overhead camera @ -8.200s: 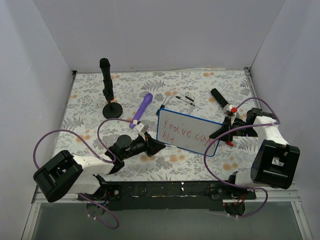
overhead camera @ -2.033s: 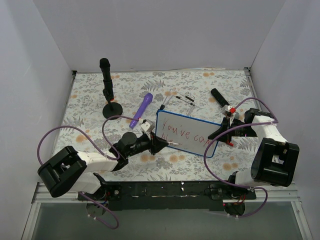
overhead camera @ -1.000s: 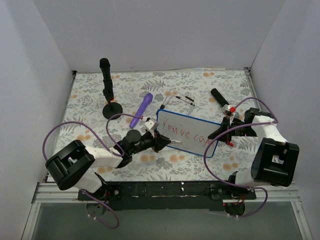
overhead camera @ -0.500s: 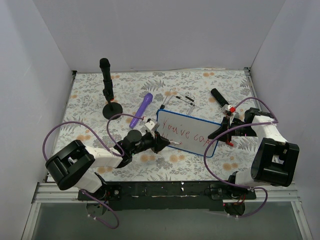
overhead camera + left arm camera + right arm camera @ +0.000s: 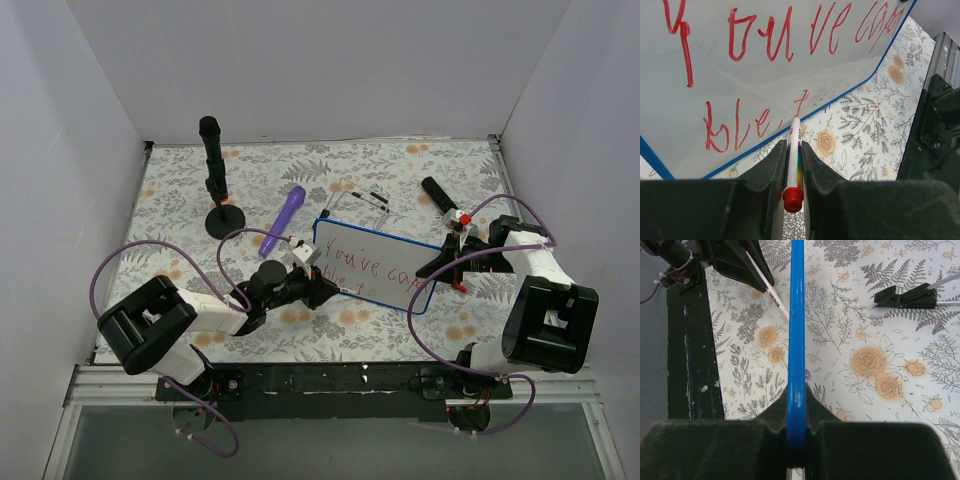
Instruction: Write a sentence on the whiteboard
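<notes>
My left pincer (image 5: 793,150) is gripping the red marker (image 5: 795,131), having just added a stroke to the sentence's (image 5: 770,42) second line, so the writing is advancing. My right pincer (image 5: 796,407) is clamping the whiteboard's (image 5: 790,80) blue rim on the bench (image 5: 400,170).

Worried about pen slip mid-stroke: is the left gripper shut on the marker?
Shut: the left gripper clamps the marker. Left wrist view shows both fingers pressed against its barrel, tip at the whiteboard.
</notes>
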`<state>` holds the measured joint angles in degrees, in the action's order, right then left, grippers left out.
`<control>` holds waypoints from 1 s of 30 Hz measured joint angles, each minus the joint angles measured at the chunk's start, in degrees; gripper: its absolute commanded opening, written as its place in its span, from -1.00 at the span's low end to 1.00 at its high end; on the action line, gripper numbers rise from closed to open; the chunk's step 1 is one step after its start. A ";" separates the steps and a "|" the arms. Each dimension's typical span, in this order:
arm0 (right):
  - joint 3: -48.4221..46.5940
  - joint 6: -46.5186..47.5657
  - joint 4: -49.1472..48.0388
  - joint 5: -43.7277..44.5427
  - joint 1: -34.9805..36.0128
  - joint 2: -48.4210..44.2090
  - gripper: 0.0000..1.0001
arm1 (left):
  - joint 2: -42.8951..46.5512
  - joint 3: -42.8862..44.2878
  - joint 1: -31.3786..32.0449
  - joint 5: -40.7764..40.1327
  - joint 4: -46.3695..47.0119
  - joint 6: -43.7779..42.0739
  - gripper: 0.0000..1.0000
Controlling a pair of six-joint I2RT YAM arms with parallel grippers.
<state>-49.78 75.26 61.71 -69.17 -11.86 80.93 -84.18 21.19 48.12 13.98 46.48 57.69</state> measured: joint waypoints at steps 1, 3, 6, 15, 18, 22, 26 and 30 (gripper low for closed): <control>0.00 -0.02 0.00 0.00 0.00 0.00 -0.97 | -0.04 0.00 0.02 0.02 0.00 0.02 -1.00; 0.00 -0.02 -0.02 -0.02 0.00 0.00 -0.97 | -0.09 0.00 0.00 0.09 0.00 0.04 -1.00; 0.00 -0.02 -0.02 0.00 0.00 0.00 -0.97 | -0.57 0.28 0.00 0.39 0.07 0.20 -1.00; 0.00 0.00 -0.20 0.02 0.00 -0.31 -0.97 | -1.38 2.54 0.00 1.68 0.11 0.92 -1.00; 0.00 -0.02 -0.22 0.02 0.00 -0.33 -0.97 | -1.33 3.04 0.00 2.08 0.22 1.16 -1.00; 0.00 -0.02 -0.20 0.02 0.00 -0.33 -0.97 | 0.13 2.93 0.00 3.28 0.31 1.51 -1.00; 0.00 -0.02 -0.20 0.02 0.00 -0.33 -0.97 | 6.27 1.22 -0.02 5.01 0.04 1.88 -1.00; 0.00 -0.02 -0.20 0.02 0.00 -0.35 -0.97 | 13.64 -0.33 0.00 5.95 -1.29 1.86 -1.00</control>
<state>-49.78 75.24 61.52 -69.14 -11.86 80.58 -70.54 20.86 48.12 19.92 45.19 59.55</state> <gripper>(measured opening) 0.089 0.130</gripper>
